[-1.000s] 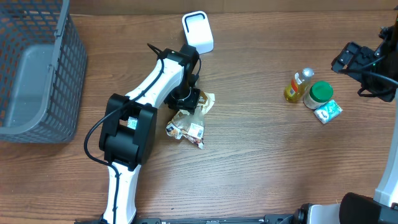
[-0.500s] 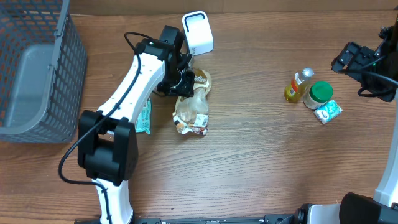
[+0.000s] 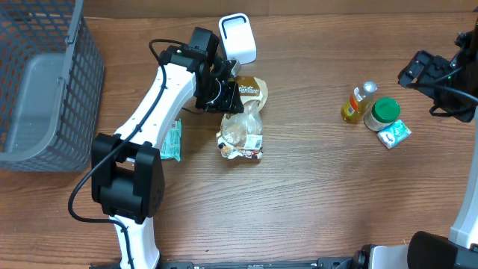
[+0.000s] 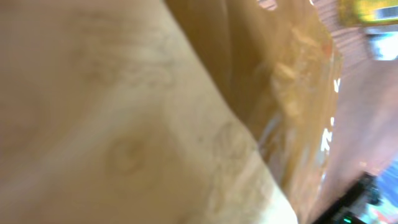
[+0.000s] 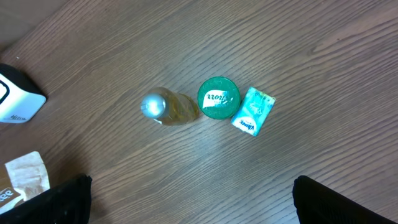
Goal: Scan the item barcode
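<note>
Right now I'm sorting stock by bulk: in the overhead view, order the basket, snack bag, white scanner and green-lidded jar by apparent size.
1. basket
2. snack bag (may be raised toward the camera)
3. white scanner
4. green-lidded jar

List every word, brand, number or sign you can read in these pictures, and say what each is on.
Little reads clearly enough to quote.
Green lid: white script, "Knorr".
Teal packet: print too small.
Snack bag: label lettering too small.
White scanner: tiny marking on its side, unreadable.
</note>
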You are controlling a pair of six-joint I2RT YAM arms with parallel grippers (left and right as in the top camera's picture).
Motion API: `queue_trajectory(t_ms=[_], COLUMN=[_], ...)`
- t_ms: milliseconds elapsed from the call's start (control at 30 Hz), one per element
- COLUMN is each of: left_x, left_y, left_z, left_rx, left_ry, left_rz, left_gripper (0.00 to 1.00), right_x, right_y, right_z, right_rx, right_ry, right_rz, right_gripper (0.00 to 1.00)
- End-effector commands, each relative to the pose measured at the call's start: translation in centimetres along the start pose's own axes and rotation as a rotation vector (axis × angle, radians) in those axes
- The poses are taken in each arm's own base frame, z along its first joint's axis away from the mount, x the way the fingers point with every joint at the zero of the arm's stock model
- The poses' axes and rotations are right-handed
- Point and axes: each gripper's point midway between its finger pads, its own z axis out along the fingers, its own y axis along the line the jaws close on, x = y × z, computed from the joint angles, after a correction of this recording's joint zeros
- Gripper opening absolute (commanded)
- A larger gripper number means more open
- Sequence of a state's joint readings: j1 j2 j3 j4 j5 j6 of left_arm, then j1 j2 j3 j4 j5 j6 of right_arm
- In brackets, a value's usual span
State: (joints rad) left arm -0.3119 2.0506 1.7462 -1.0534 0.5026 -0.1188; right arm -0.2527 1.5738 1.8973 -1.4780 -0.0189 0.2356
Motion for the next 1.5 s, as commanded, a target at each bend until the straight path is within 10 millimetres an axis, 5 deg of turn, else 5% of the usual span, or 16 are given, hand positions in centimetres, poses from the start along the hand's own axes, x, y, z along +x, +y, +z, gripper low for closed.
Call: queue_trajectory(t_ms=[0,133,367,1100,1467], left_x=[-0.3,-0.6,-0.7,0.3,0.3], left_y=[-2.8,-3.7,-4.1,-4.2,-6.5], left_z=[-1.9,-3.5,-5.5,-5.5,-7.1], left_rx=[0.204,0.351,0.493,0.502,0.662], left_ry=[-0.027,-0.040,-0.044,-0.003,0.003], left_rz=[0.038,0.007,-0.042,-0.084,-0.082], left_gripper=[0.20,0.08,0.11,0.04,0.04], right_x=[-0.5,-0.5,-0.5,-0.5,-0.5], right_y=[0.0,0.0,0.0,0.0,0.0], right_z=[-0.9,-0.9,-0.9,-0.9,-0.9], right_rx=[-0.003,-0.003,-0.003,-0.003,-0.003], right_ry=[-0.034,-0.034,-0.034,-0.034,-0.034], right_rz=[0.004,0.004,0.005,0.004,0.004], right_gripper=[1.00,1.00,1.00,1.00,1.00])
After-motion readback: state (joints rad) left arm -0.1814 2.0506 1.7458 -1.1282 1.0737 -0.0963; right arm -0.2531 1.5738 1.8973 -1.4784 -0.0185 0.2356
